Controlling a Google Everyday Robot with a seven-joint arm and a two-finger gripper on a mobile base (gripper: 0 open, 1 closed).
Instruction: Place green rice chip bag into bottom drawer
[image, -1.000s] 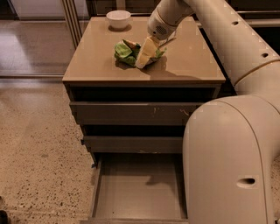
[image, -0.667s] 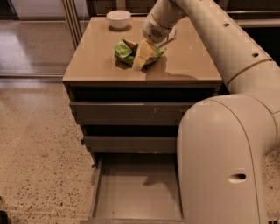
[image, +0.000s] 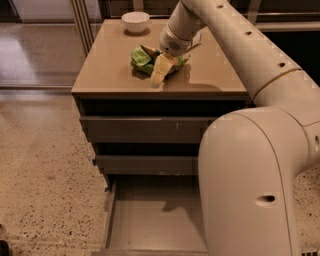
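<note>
The green rice chip bag (image: 141, 58) lies crumpled on the cabinet top, near the middle toward the front. My gripper (image: 156, 61) reaches down from the right and sits right on the bag, covering its middle; green foil shows on both sides of it. The bottom drawer (image: 150, 215) is pulled out toward me below the cabinet, its flat floor bare. My large cream arm (image: 250, 175) hides the drawer's right side.
A small white bowl (image: 135, 21) stands at the back left of the cabinet top (image: 107, 75). The upper drawer (image: 140, 129) and middle drawer (image: 145, 164) are pushed in. Speckled floor (image: 45, 175) lies to the left.
The gripper has stayed at the bag, shifting only slightly. The bag and drawers have not moved.
</note>
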